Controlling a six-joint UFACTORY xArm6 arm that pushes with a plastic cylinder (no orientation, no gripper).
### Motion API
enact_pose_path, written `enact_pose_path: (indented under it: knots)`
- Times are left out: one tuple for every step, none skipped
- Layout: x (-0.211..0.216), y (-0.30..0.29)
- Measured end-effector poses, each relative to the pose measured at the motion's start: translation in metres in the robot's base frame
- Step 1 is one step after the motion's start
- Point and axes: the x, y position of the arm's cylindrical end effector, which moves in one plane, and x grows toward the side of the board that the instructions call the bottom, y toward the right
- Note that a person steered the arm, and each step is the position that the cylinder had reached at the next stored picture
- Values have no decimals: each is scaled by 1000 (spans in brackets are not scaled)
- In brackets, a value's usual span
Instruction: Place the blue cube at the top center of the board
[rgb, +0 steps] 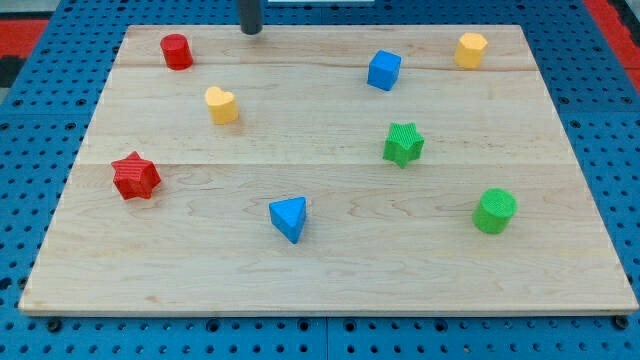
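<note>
The blue cube (383, 70) sits on the wooden board (330, 270) near the view's top, right of centre. My tip (250, 31) is at the board's top edge, left of centre, well to the left of the blue cube and apart from it. The red cylinder (177, 51) lies to the left of my tip, and the yellow heart (221, 104) lies below it.
A yellow hexagonal block (470, 49) is at the top right. A green star (403, 144) is right of centre. A green cylinder (494, 211) is at the lower right. A blue triangle (289, 218) is at lower centre. A red star (136, 176) is at the left.
</note>
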Motion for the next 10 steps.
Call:
enact_pose_path:
  knots:
    - [22,14]
    - [21,60]
    - [17,96]
    - [17,97]
    - [17,105]
    - [24,148]
    - [35,155]
    - [62,168]
    - [68,201]
    - [105,233]
